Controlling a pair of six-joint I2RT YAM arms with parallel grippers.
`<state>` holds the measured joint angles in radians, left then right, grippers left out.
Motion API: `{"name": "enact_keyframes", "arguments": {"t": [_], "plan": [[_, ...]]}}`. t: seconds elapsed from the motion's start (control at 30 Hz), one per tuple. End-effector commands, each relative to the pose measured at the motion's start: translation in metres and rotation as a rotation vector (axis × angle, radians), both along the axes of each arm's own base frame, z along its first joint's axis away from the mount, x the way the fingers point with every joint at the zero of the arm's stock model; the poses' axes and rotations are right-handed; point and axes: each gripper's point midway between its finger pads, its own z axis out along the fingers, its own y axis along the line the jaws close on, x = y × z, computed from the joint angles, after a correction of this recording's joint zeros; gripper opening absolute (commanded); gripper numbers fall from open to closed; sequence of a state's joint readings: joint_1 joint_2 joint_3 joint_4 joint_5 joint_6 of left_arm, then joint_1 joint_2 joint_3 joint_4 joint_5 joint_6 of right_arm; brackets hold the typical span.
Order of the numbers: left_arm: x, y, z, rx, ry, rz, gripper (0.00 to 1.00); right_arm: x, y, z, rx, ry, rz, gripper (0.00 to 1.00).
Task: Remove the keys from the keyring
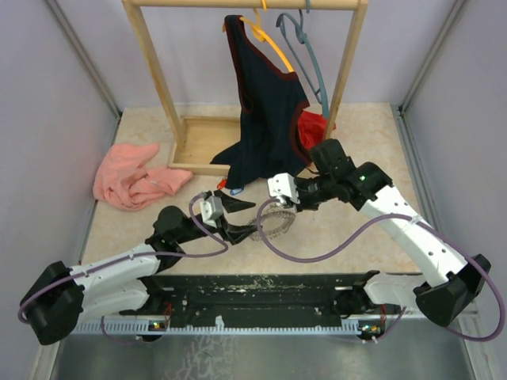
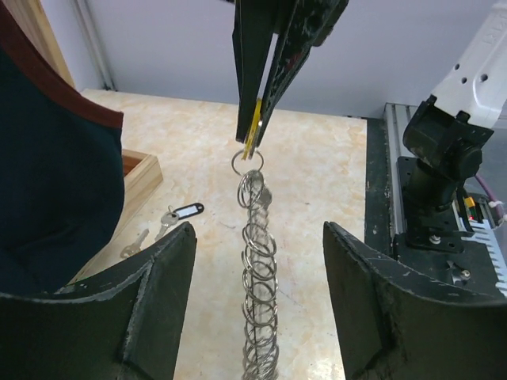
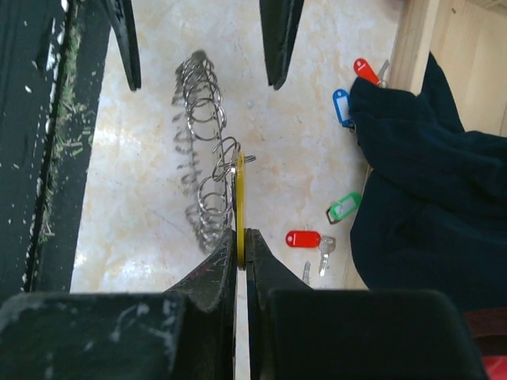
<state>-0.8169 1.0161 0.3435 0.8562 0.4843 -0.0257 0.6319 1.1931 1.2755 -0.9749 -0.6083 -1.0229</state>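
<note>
The keyring [image 1: 274,219] is a large ring made of many small steel loops. It shows edge-on in the left wrist view [image 2: 260,293] and in the right wrist view [image 3: 202,158]. My right gripper [image 3: 242,237] is shut on a yellow key tag [image 3: 240,194] that hangs on the keyring, and holds that side of the ring up off the table. It also shows in the top view [image 1: 291,206]. My left gripper [image 2: 260,317] is open with its jaws on either side of the ring, not touching it. Loose keys with red [image 3: 303,238], green [image 3: 345,207] and blue [image 3: 341,107] tags lie on the table.
A wooden clothes rack [image 1: 150,71] stands at the back with a dark garment [image 1: 265,119] and hangers on it. A pink cloth [image 1: 131,178] lies at the left. More loose keys with a black tag [image 2: 186,211] lie by the rack base.
</note>
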Motion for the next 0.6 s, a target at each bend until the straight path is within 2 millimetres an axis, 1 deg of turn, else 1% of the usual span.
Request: {"name": "enact_keyframes", "arguments": {"t": [0.0, 0.13, 0.27, 0.4, 0.53, 0.57], "plan": [[-0.004, -0.002, 0.028, -0.063, -0.036, -0.043, 0.73, 0.008, -0.007, 0.010, -0.071, -0.110, 0.007, 0.00], [0.003, 0.000, 0.037, -0.094, -0.032, -0.001, 0.78, 0.008, -0.006, 0.008, -0.108, -0.118, 0.013, 0.00], [0.006, -0.002, 0.046, -0.142, -0.057, 0.001, 0.77, 0.007, -0.001, 0.006, -0.116, -0.100, 0.021, 0.00], [0.002, -0.007, 0.050, -0.196, -0.070, -0.036, 0.72, 0.005, 0.004, 0.004, -0.123, -0.080, 0.032, 0.00], [0.003, -0.015, 0.049, -0.217, -0.046, -0.074, 0.59, 0.003, 0.008, 0.000, -0.131, -0.062, 0.043, 0.00], [0.005, -0.018, 0.048, -0.212, -0.036, -0.077, 0.57, 0.002, 0.009, 0.001, -0.128, -0.059, 0.043, 0.00]]}}
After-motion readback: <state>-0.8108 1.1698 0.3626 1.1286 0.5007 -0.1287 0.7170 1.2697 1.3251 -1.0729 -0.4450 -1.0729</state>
